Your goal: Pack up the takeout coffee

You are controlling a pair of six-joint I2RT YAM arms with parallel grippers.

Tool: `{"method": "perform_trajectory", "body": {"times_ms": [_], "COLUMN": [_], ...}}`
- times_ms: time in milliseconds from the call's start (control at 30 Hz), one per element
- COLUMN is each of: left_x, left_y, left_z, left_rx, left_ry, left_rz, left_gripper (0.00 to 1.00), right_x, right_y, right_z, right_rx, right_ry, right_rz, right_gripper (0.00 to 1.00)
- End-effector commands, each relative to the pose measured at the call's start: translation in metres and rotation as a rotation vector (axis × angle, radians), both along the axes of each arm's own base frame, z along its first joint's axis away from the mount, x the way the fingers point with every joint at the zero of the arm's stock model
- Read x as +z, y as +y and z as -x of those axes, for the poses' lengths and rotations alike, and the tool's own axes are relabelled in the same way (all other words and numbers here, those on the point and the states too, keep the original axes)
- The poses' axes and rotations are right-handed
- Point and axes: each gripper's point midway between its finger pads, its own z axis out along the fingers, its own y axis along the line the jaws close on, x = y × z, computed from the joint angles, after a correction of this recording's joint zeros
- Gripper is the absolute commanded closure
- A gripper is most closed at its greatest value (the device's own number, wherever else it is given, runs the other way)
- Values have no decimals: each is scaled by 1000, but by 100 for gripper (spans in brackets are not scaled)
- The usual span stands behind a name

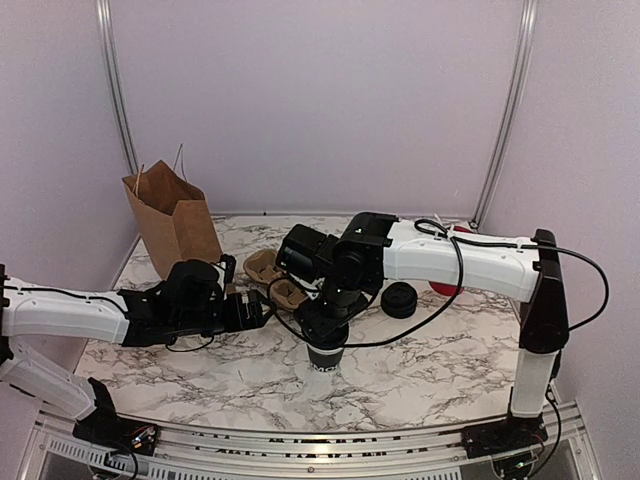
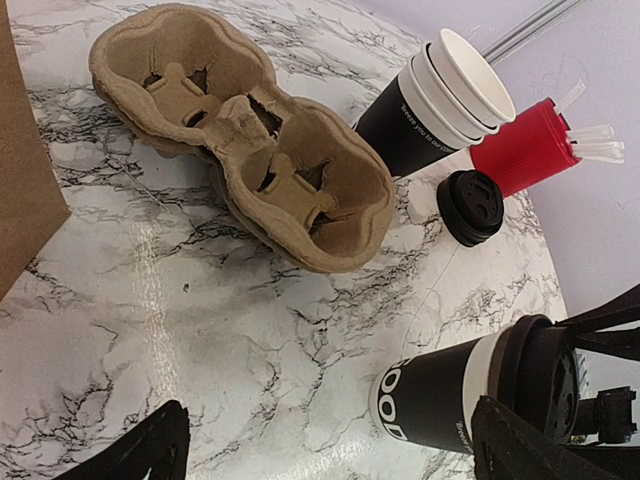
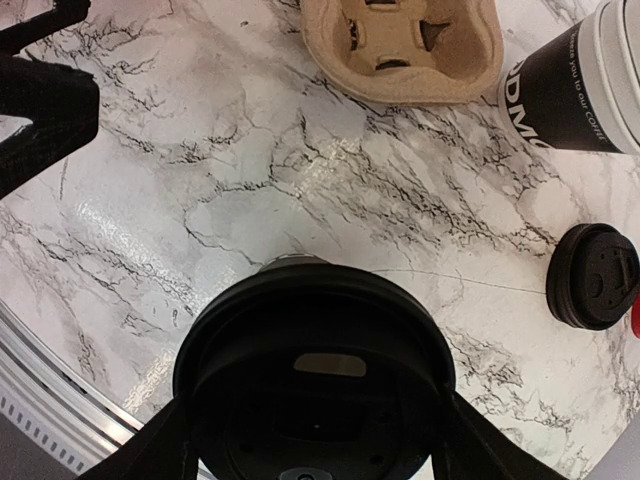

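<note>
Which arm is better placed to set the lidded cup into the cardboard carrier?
The right arm: the right fingers clasp the lidded cup, and the carrier sits nearby. The left fingers are open, holding nothing.

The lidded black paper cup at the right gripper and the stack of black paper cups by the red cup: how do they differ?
The lidded black paper cup is closed; the stack of black paper cups is open, white inside. The lidded cup is single; the stack nests several. The right gripper holds the lidded cup; the stack stands free. Both are black with white lettering.
</note>
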Motion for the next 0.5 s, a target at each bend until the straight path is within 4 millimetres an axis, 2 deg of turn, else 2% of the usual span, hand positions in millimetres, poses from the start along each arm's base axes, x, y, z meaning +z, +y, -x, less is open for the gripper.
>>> {"method": "perform_trajectory", "body": {"times_ms": [0,267,333,467], "left_x": [-3,-5,-5,-5], "left_y": [0,-1,-2,-3], "left_z": [2,1,1,1], "left_rx": [0,1,0,-5], "left_ry": [0,4,5,7], "left_rz": [3,0,2,-1], "left_gripper": [1,1,1,1], "right_x": [-7,-4,-14,-19], "right_y": [-1,-1,-6,-7], "right_z": [4,6,8,10], "right_rx": [5,4,4,0], "right_ry": [15,17,31,40], "right_rz": [20,10,31,31], "right_gripper": [25,25,25,25]}}
